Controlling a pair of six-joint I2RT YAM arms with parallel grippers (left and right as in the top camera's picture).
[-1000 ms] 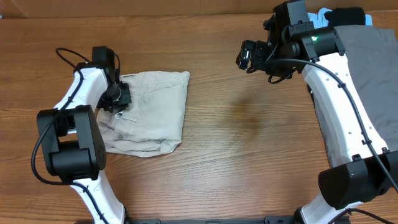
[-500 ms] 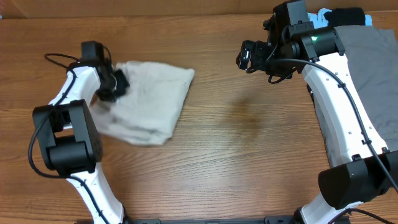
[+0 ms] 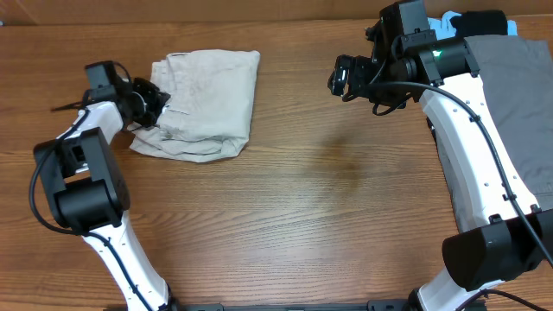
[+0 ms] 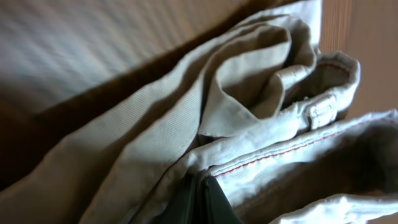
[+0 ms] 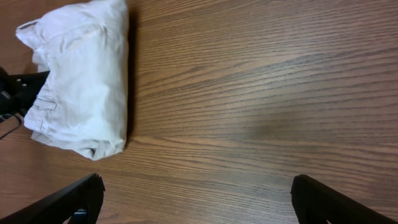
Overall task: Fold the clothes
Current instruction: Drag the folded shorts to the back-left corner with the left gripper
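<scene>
**Overhead view: the clothes lie in a bundle at the far left of the counter**

The clothes [image 3: 207,104], a light beige garment, rest on the wooden counter [image 3: 328,199] in a loose, roughly rectangular bundle. The left jaws meet the bundle at its left edge. In the left wrist view the dark fingers [image 4: 211,202] are together with the fabric pressed between them, near a seam with red stitching and a small light tab [image 4: 323,113].

The right jaws are up over the middle-right of the counter, well apart from the clothes. In the right wrist view they stand wide apart and hold nothing. A grey cloth [image 3: 510,86] lies at the right edge of the counter.
</scene>
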